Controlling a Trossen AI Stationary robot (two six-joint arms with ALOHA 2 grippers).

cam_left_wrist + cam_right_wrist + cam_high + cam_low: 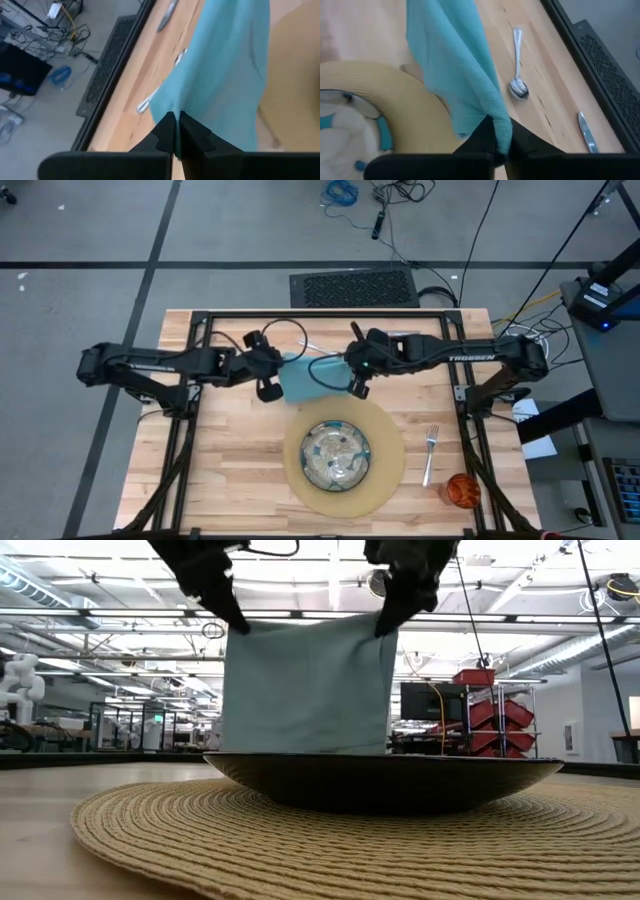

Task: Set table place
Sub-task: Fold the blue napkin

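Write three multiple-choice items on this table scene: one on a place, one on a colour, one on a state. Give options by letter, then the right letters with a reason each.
1. Where is the fork?
A. On the plate
B. On the bare table to the right of the placemat
C. Under the napkin

2. What colour is the napkin?
A. Teal
B. Red
C. White

3. How is the napkin held?
A. Lying flat on the table
B. Gripped by one pincer only
C. Hanging, each upper corner pinched by a pincer

Answers:
1. B: the high view shows it on the table between the placemat and the orange cup, clear of the plate.
2. A: it reads teal in every view.
3. C: the low view shows it hanging from the left pincer and the right pincer, each closed on a corner.
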